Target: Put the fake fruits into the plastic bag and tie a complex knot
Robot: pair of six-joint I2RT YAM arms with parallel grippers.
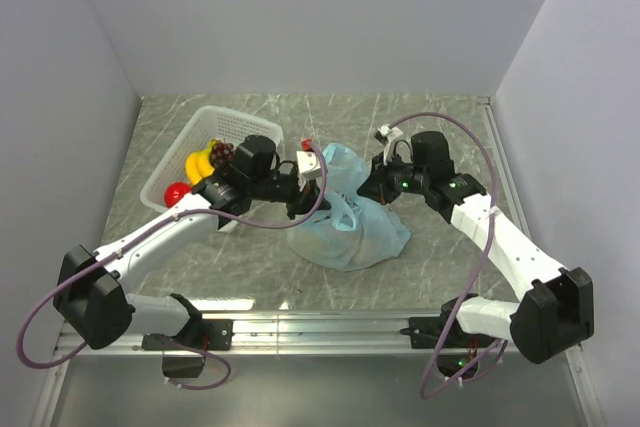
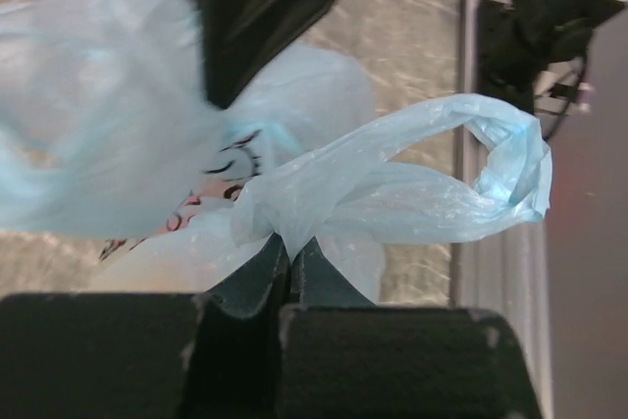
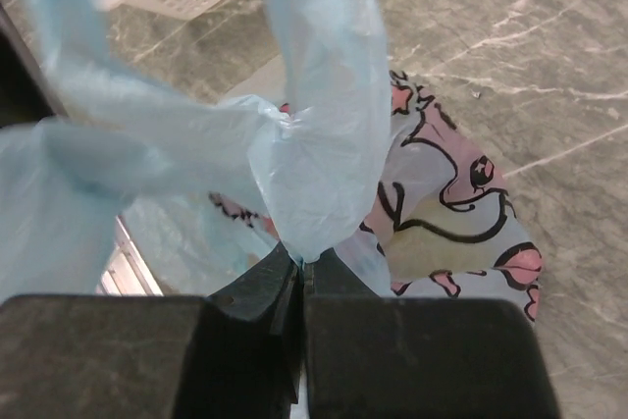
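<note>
Left gripper [image 2: 290, 264] and right gripper [image 3: 302, 267] each pinch the bag [image 1: 352, 235] tight, beside a white basket [image 1: 215, 119].

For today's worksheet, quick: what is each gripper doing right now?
Left gripper: jaws closed on the plastic bag.
Right gripper: jaws closed on the plastic bag.

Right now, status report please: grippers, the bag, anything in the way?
Left gripper and right gripper each shut on the plastic bag handles. Bag slumped on table between arms. Bananas, grapes in basket, left of bag.
</note>
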